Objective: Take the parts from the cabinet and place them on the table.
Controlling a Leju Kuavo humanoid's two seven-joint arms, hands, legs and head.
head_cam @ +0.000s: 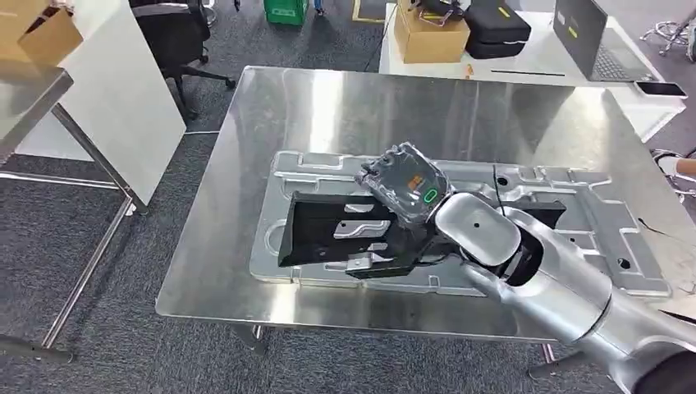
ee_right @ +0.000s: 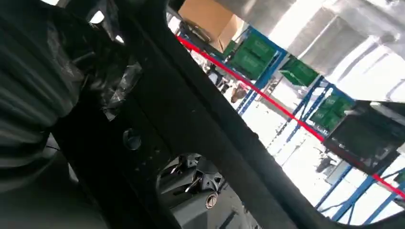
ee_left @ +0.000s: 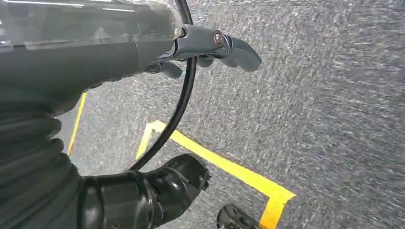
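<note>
Nearest, the right arm reaches in from the near right corner over the steel table [head_cam: 246,263]. Its right hand [head_cam: 404,182] sits over the black part [head_cam: 328,234], a flat bracket-like panel with cut-outs. The right wrist view shows dark fingers [ee_right: 191,179] through one of the part's openings, so the hand looks wrapped around the panel and grasping it, though the contact itself is partly hidden.

The black part lies on, or just above, a large silver stamped metal panel [head_cam: 574,222] that rests flat across the middle of the table; I cannot tell whether the black part is fully set down.

The left hand [ee_left: 210,47] hangs over grey carpet marked with yellow floor tape [ee_left: 229,169], holding nothing, its fingers loosely apart.

Farther off, a cardboard box [head_cam: 431,37], black cases [head_cam: 496,25] and a laptop [head_cam: 587,37] sit on a white desk [head_cam: 533,66] beyond the table.

By my judgement the task is well along: this part has reached the table and awaits release. Whether more parts remain in the cabinet cannot be told.
</note>
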